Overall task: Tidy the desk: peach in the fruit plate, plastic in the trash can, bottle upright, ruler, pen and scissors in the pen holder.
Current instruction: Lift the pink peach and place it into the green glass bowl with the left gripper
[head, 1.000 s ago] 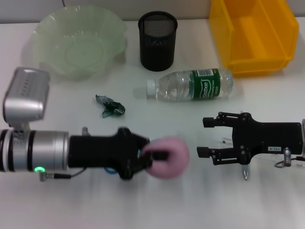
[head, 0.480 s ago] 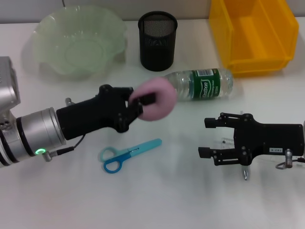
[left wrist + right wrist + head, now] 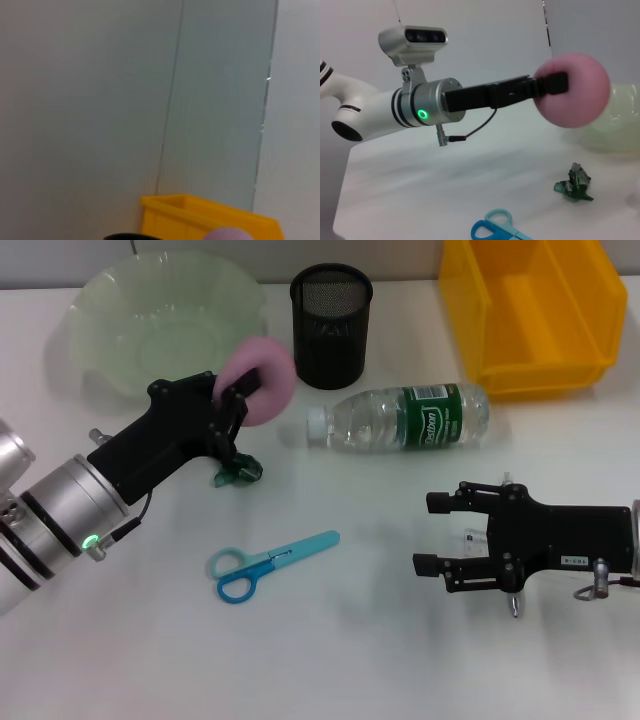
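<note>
Gripping the pink peach between my left gripper fingers, I hold it above the desk, just in front of the pale green fruit plate and beside the black mesh pen holder. In my right wrist view the peach hangs well clear of the white surface, with the plate's rim behind it. Below the gripper lies the crumpled green plastic, and nearer to me the blue scissors rest flat on the desk. The water bottle lies on its side in front of the pen holder, near the yellow trash can. My right gripper hovers low at the right, fingers spread apart and holding nothing. My left wrist view shows mostly wall, so I can make out only slivers of the trash can and, probably, the peach.
</note>
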### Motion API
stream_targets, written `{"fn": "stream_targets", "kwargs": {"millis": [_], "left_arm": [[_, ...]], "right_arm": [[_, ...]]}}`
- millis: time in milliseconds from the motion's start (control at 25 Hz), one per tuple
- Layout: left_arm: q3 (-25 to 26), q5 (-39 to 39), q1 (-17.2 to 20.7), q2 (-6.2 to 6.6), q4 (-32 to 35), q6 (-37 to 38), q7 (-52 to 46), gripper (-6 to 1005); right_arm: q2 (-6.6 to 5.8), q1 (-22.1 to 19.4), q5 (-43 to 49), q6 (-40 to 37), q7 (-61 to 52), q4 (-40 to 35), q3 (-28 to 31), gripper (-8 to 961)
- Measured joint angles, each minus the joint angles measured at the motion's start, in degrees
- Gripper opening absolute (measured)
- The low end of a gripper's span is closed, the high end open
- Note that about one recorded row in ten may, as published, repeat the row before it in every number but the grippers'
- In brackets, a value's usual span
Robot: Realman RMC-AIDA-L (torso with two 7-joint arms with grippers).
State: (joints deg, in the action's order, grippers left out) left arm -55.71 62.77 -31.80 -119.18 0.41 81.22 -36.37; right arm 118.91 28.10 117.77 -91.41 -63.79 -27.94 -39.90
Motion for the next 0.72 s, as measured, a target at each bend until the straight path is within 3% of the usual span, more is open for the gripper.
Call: {"fn": "stream_targets", "kwargs": {"millis": [520,720], "left_arm": [[0.91,-0.37,-0.79,0.00,0.41,-1.92,0.26,92],[8.96,-0.53,-3.68,0.00,0.10,-5.49,2.11,99]], "right_arm": [[0.00,0.06,0.00,0.64,0.13,-0.01,0.00,829],[0.00,0.37,0.00,0.64,0.16,0.29,-0.12,828]]}}
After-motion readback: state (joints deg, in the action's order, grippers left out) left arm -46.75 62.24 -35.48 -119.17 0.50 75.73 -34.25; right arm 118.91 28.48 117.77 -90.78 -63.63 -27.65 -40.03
